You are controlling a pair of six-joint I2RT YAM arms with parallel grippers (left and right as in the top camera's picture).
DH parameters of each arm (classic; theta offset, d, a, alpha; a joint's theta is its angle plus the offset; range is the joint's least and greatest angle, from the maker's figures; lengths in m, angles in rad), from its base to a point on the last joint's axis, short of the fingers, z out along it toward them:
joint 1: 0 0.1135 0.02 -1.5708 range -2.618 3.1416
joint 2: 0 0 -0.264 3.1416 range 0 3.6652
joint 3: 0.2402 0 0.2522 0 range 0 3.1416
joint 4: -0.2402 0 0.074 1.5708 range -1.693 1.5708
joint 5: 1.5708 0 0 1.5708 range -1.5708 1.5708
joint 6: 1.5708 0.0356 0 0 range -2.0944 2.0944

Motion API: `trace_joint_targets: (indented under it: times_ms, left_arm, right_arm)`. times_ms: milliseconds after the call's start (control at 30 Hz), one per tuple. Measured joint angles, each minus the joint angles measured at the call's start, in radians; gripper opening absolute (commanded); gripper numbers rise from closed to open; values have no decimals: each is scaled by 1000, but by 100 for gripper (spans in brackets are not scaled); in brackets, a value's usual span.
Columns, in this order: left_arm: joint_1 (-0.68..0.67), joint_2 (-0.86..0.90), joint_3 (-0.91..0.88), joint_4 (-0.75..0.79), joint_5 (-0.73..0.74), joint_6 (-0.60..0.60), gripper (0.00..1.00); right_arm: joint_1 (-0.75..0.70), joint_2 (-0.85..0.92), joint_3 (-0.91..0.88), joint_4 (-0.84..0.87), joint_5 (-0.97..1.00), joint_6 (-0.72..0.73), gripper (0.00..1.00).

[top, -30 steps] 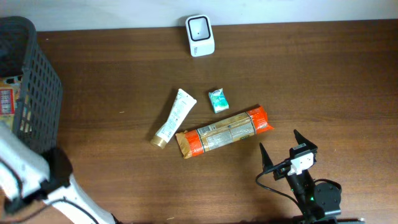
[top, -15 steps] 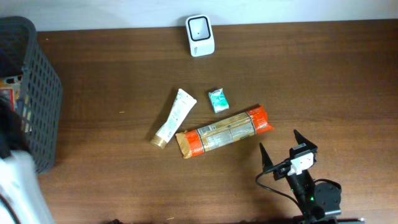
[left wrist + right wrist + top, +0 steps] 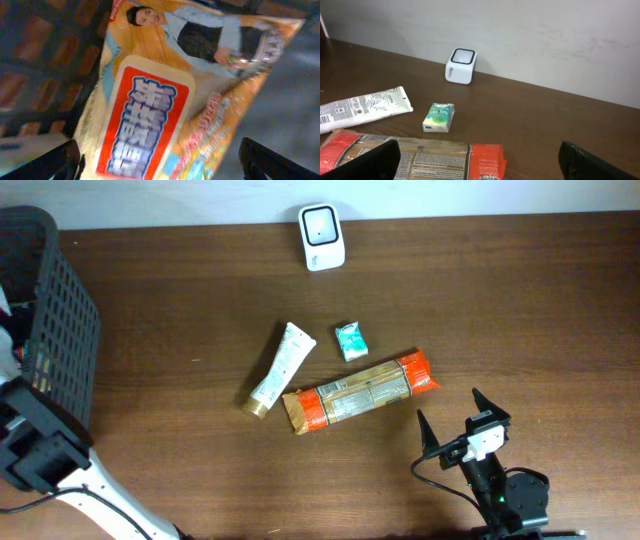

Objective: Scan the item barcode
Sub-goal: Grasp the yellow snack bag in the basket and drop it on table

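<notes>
Overhead: right hand [image 3: 448,404] spread wide near table [image 3: 560,300] front edge; left hand [image 3: 160,159] likewise over packet [image 3: 150,100].

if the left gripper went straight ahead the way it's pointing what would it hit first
Most likely the orange plastic snack bag with the red label, filling the view between its open fingers, inside the dark mesh basket. Depth is unclear.

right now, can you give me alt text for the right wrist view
A white scanner stands on a brown table near a pale wall. In front of it lie a small green packet, a white tube at left and a long orange pack at the bottom edge, between the dark fingertips of the open right gripper.
</notes>
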Motion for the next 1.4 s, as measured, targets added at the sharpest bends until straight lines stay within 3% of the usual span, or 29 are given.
trace_joint_targets:
  times_ms: [67,100,167,200,267,433,533,667,733,800,867,967,1067,1200,1267,1300,1333,1400]
  left_arm:
    - [1,57,0,26,-4,3,100]
    - [1,74,3,31,-6,3,86]
    - [1,84,14,24,-15,5,24]
    - [2,89,20,15,-23,10,6]
    - [3,90,35,7,-43,15,0]
    - [4,59,30,-35,-33,19,0]
    - [4,-87,6,-61,-18,18,0]
    - [5,-644,13,-50,12,-5,0]
    - [-4,-871,19,-87,167,-10,0]
    - [-64,-935,23,-151,298,-13,0]
    - [-233,-935,14,-278,411,-18,0]
    - [-469,-848,-100,-384,415,-15,0]
    - [-610,-676,-310,-376,350,-22,0]
    - [-653,-489,-468,-239,325,-74,1]
    - [-669,-401,-497,-232,332,-85,20]
    - [-689,-382,-497,-232,344,-93,47]
    - [-708,-381,-497,-232,352,-96,99]
    - [-762,-381,-497,-232,371,-99,99]
  right_arm:
    - [0,0,0,0,0,-1,99]
    - [0,0,0,0,0,-1,99]
    - [0,0,0,0,0,-1,99]
    - [0,0,0,0,0,0,99]
    - [0,0,0,0,0,0,99]
    - [0,0,0,0,0,-1,99]
    - [0,0,0,0,0,0,99]
    - [0,0,0,0,0,0,99]
    - [0,0,0,0,0,0,99]
    - [0,0,0,0,0,0,99]
    - [0,0,0,0,0,0,99]
    - [0,0,0,0,0,0,99]
    - [0,0,0,0,0,0,99]
    - [0,0,0,0,0,-1,99]
    - [0,0,0,0,0,0,99]
    - [0,0,0,0,0,0,99]
    - [0,0,0,0,0,0,99]
    - [0,0,0,0,0,-1,99]
